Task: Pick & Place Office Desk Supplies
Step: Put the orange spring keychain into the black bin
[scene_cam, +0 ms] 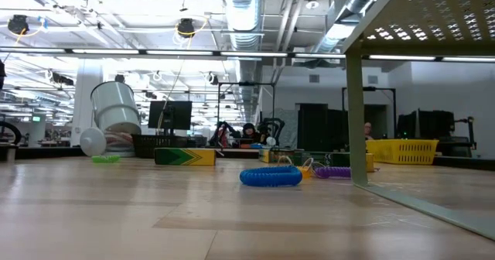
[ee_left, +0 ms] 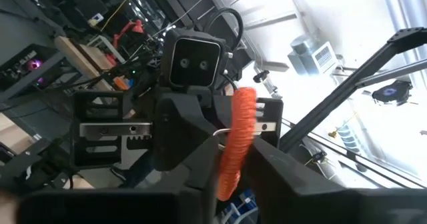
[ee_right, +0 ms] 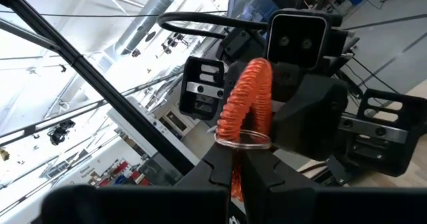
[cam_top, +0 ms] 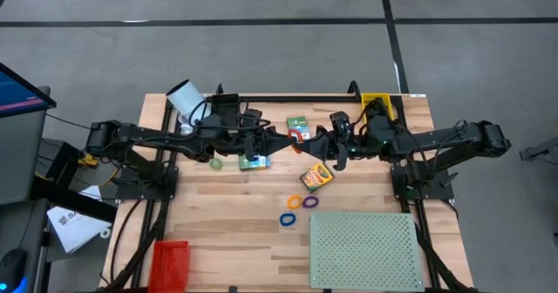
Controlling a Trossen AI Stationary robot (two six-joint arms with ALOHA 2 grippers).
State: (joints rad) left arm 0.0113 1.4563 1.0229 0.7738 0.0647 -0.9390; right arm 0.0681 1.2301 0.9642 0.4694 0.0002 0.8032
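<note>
An orange coiled ring (cam_top: pixel 297 134) hangs in the air above the middle of the table, between my two grippers, which face each other. My left gripper (cam_top: pixel 284 137) comes from the table's left and my right gripper (cam_top: pixel 316 141) from the right; the right is shut on the ring, the left still closing on it. On the table lie two green boxes (cam_top: pixel 299 122) (cam_top: pixel 254 161), a crayon box (cam_top: pixel 317 177), and orange (cam_top: pixel 295 202), purple (cam_top: pixel 310 201), blue (cam_top: pixel 288 218) and green (cam_top: pixel 215 163) rings. My left gripper has the orange ring (ee_left: pixel 230 171) between its two fingers, which come roughly level from the table's left. The ring stands on edge, lifted clear of the table. My right gripper pinches the ring's opposite part (ee_right: pixel 235 174) between its two fingers, level from the table's right. The orange loop (ee_right: pixel 252 94) rises out of the fingertips toward the left gripper.
A pale green perforated board (cam_top: pixel 364 249) stands over the near right corner. A white cylinder (cam_top: pixel 185 97) lies at the far left, a red bin (cam_top: pixel 170 262) at the near left, and a yellow holder (cam_top: pixel 377 101) at the far right.
</note>
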